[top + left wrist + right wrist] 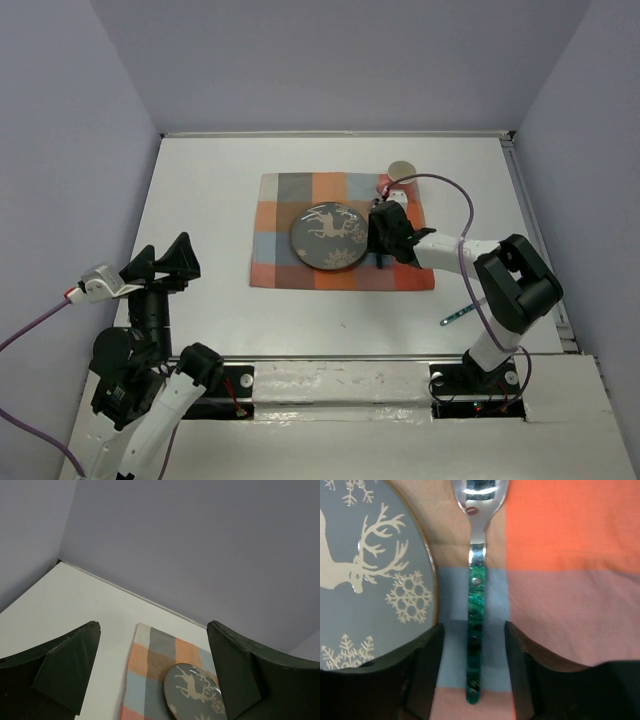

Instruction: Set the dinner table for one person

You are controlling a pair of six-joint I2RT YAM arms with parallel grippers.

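Right gripper (473, 630) not clamping, jaws loosely straddle spoon (476, 605) handle. Spoon on cloth (560, 530), 3 o'clock of plate (370, 555). Left gripper (152, 627) wide open. Table (200, 200) under everything: rigid, slick, nothing to grab.

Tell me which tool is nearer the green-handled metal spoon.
Right. The right tool straddles the green-handled metal spoon, not touching it; the left tool hangs open above the near-left corner of the white table.

No words, numbers, labels or brand names can be read anywhere in view. The only markings are pictures, not text: a pale reindeer and snowflakes printed on the grey plate (370, 620).
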